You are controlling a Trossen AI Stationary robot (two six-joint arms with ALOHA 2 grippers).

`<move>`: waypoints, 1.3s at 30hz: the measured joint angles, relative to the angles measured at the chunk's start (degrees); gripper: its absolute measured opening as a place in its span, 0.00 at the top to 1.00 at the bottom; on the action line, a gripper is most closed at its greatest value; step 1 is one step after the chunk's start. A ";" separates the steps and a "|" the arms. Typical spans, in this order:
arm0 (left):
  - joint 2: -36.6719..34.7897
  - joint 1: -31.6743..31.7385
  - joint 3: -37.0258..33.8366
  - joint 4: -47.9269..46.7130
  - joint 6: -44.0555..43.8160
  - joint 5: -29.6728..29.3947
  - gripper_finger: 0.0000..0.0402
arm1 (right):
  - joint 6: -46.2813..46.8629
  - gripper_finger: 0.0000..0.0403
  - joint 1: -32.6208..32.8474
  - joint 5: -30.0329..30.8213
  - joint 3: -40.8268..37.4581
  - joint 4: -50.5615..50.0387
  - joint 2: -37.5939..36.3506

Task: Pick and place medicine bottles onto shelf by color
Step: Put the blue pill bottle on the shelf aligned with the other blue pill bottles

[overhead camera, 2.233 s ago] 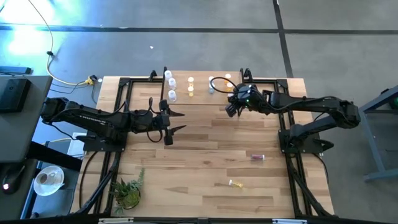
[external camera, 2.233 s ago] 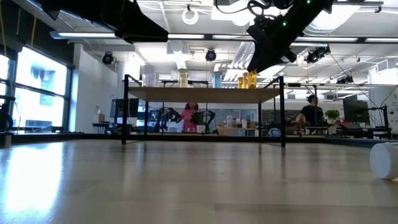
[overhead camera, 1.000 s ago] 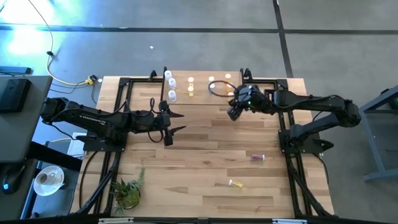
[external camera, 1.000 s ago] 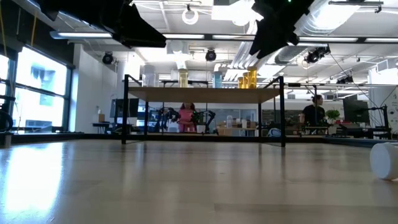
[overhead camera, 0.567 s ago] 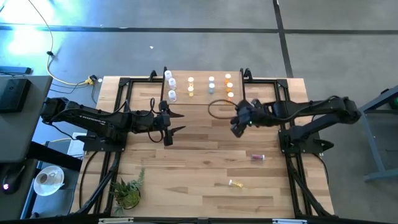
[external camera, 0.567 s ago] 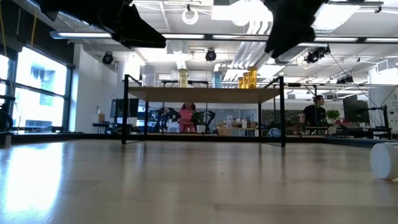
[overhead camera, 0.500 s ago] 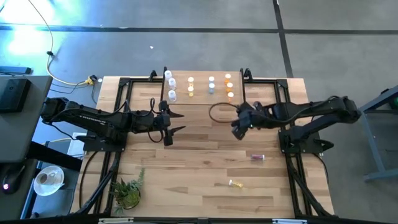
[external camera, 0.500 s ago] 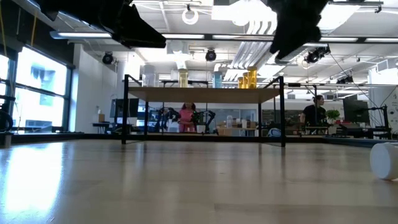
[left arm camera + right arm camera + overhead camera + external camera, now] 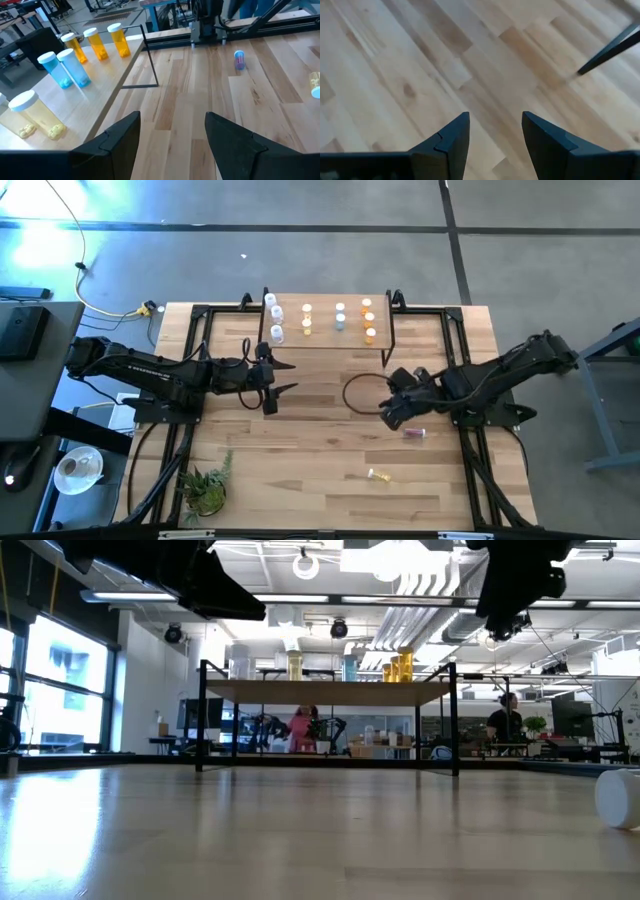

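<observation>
The shelf (image 9: 325, 340) stands at the table's far side with medicine bottles upright on it in colour groups: white (image 9: 277, 314), pale yellow (image 9: 306, 311), bluish (image 9: 340, 323) and orange (image 9: 370, 319). Two more bottles lie on their sides on the table: a purplish one (image 9: 414, 433) and a yellow one (image 9: 379, 475). My right gripper (image 9: 390, 418) hangs open over bare wood just left of the purplish bottle, nothing between its fingers (image 9: 451, 135). My left gripper (image 9: 290, 375) waits open, in front of the shelf's left end, and looks across at the shelf (image 9: 95, 95).
A small potted plant (image 9: 205, 490) stands at the near left corner. A black cable loop (image 9: 360, 393) hangs by my right wrist. The black shelf leg (image 9: 610, 50) is close behind my right gripper. A white-capped bottle (image 9: 620, 798) lies near the low camera, at the right.
My right gripper has swung away from the shelf's right end toward the table's near edge and tipped further downward, ending beside the purplish bottle. Its fingers have opened wider. The orange bottles it covered now show on the shelf.
</observation>
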 joint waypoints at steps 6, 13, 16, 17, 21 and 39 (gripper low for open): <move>0.00 0.09 0.00 0.82 0.06 0.00 0.47 | 8.94 0.57 3.95 -1.53 -0.02 -2.35 2.78; 0.00 0.09 0.00 2.84 3.74 0.00 0.47 | 13.31 0.57 7.18 -7.92 -0.02 -4.99 7.44; 0.00 0.09 0.00 4.17 4.00 0.00 0.47 | 13.48 0.57 7.90 -9.24 -0.02 -5.49 9.74; 0.00 0.09 0.00 4.39 4.05 0.00 0.47 | 13.88 0.57 7.88 -10.03 -0.02 -5.47 10.63; 0.00 0.09 0.00 5.27 4.09 -0.01 0.47 | 12.41 0.57 7.85 -13.04 -0.02 -6.14 14.27; 0.01 0.09 0.00 5.41 1.98 0.00 0.47 | -3.38 0.57 7.18 -23.43 -0.03 -12.61 25.92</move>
